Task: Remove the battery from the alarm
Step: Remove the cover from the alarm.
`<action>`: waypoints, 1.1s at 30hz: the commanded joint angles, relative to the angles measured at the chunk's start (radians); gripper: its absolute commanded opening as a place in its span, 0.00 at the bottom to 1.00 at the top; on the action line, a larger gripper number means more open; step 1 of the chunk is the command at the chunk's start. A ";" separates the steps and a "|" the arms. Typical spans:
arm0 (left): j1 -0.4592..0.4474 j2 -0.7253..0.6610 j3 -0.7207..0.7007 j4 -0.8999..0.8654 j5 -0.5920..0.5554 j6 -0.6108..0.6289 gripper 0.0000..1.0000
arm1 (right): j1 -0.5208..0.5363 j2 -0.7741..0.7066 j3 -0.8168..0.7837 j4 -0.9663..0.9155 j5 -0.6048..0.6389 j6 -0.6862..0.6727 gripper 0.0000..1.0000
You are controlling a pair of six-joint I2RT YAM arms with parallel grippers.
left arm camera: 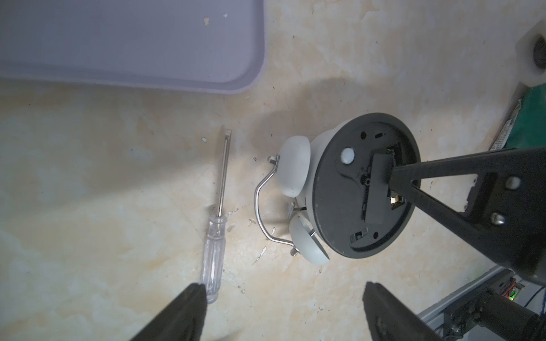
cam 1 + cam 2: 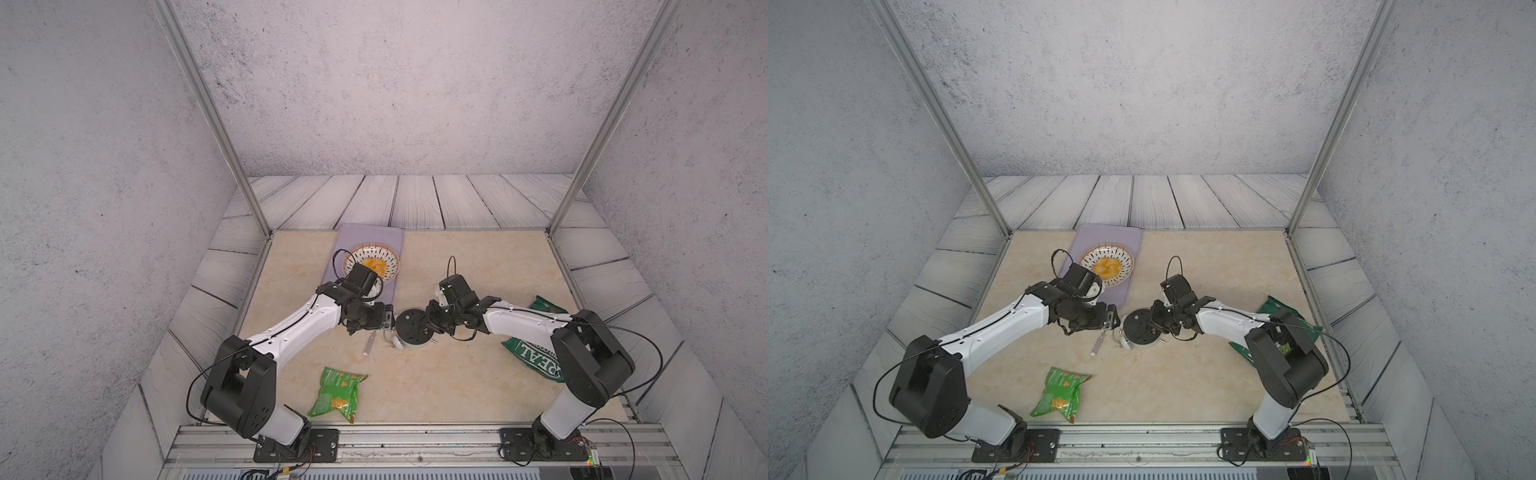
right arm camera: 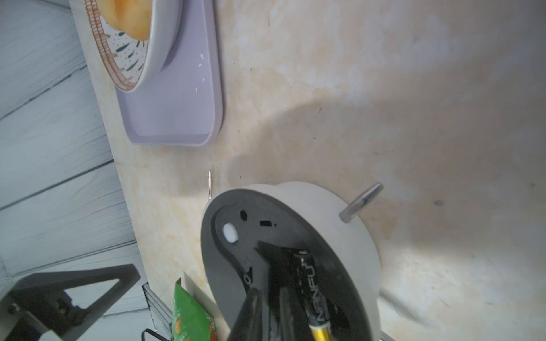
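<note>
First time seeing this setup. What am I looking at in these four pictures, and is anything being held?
It is a tabletop robot: a left arm and a right arm, each ending in a two-finger gripper. Two pictures look down from one overhead camera pair; two come from cameras on the wrists. On the table lie an alarm clock, back up, a screwdriver, a light green snack bag, a dark green bag and a purple tray carrying a patterned bowl of yellow food. The left gripper hangs open and empty near the screwdriver. The right gripper has its fingertips in the clock's back, at the battery; whether it grips it is unclear.
</note>
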 commanded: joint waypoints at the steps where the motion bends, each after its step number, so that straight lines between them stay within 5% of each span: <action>1: 0.004 0.013 -0.008 0.003 0.004 0.000 0.89 | 0.004 -0.027 -0.003 0.004 -0.014 0.012 0.07; 10: 0.014 0.010 -0.002 -0.009 0.002 0.003 0.89 | -0.020 -0.067 0.033 -0.057 -0.020 -0.068 0.00; 18: 0.089 -0.005 -0.014 -0.029 0.026 0.039 0.90 | -0.266 -0.176 0.118 -0.327 -0.158 -0.389 0.00; 25: 0.107 0.110 0.050 -0.144 0.019 0.145 0.74 | -0.529 -0.024 0.129 -0.406 -0.348 -0.605 0.00; 33: 0.096 0.246 0.092 -0.227 0.041 0.232 0.57 | -0.600 0.219 0.178 -0.387 -0.440 -0.713 0.00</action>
